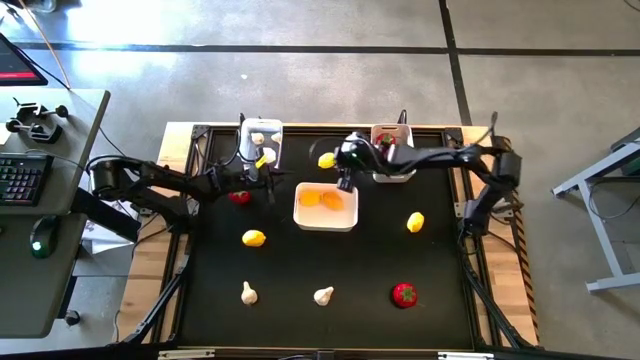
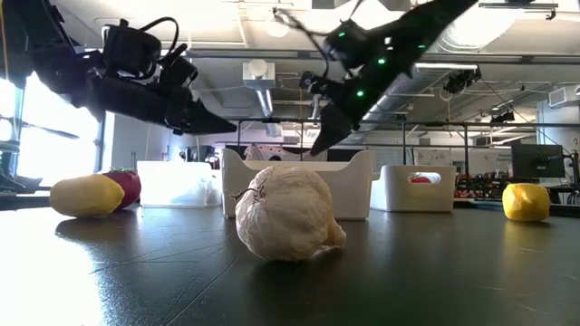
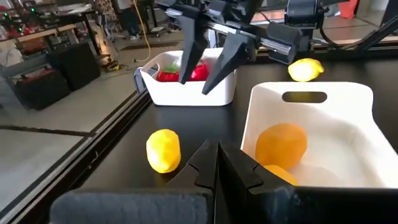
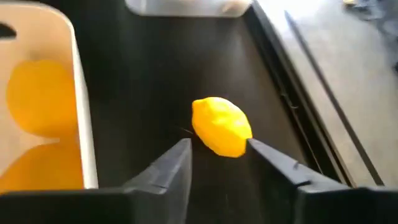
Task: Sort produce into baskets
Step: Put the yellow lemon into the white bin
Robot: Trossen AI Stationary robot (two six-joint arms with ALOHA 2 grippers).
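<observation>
- Nearest the front edge, 2 garlic bulbs and a red fruit lie on the black table.
- Mid-table, the wide bin holds 2 orange ovals; the left gripper, jaws together and empty, hovers beside it.
- Farther back, the right gripper, jaws parted, hovers short of a lemon on the table, not clamping it.

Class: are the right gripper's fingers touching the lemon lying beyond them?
No. In the right wrist view the open right gripper hovers short of the lemon.
</observation>
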